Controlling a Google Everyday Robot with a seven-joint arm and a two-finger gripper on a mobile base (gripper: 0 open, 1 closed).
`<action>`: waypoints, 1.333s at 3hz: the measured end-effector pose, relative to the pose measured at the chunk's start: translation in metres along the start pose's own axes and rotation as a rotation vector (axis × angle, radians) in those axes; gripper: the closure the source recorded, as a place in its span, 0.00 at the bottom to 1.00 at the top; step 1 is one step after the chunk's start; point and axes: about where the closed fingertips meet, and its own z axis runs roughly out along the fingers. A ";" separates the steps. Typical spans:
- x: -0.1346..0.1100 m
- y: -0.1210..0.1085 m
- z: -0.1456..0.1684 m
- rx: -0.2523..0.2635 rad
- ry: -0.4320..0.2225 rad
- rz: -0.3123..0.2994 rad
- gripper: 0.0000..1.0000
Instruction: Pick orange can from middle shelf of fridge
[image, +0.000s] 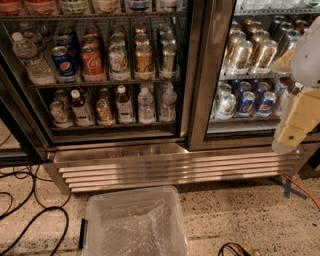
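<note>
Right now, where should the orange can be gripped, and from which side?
Probably across its mid-body, from the front: the orange can stands upright at the front rail of the middle shelf, with neighbouring cans close beside and behind. The gripper hangs far right, before the right door.

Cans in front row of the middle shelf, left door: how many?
5, left to right: Pepsi can, Coca-Cola can, white-and-green can, orange can, dark can; more stand behind. The gripper hangs at far right.

We note a speckled floor (240, 220); black cables (31, 216) loop at left, a clear plastic bin (131, 190) sits centre foreground, a blue tape cross (288, 188) at right. The claw (289, 139) hangs at right edge.
</note>
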 end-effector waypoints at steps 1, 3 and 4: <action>0.000 0.000 0.000 0.000 0.000 0.000 0.00; -0.010 -0.011 0.070 0.051 -0.015 0.163 0.00; -0.015 -0.018 0.102 0.071 -0.017 0.235 0.00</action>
